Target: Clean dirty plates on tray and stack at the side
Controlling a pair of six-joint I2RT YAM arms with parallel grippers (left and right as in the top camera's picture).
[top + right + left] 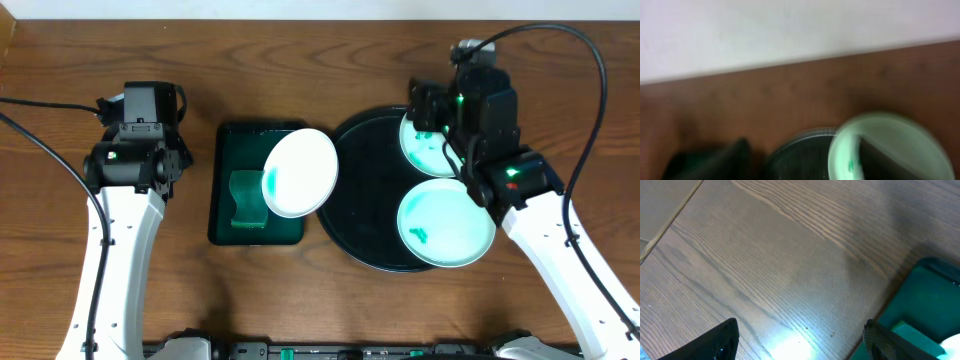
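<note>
Right tool (428,122), jaws apart, hovers at the far plate (420,152) on the black tray (350,232); left tool (801,330) hangs open over the wooden surface (790,255). A sound pickup likely means seating the rim deep before closing.

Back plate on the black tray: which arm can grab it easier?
Right. Its hand is open and right at that plate. The left hand is far off, past the green tray.
</note>
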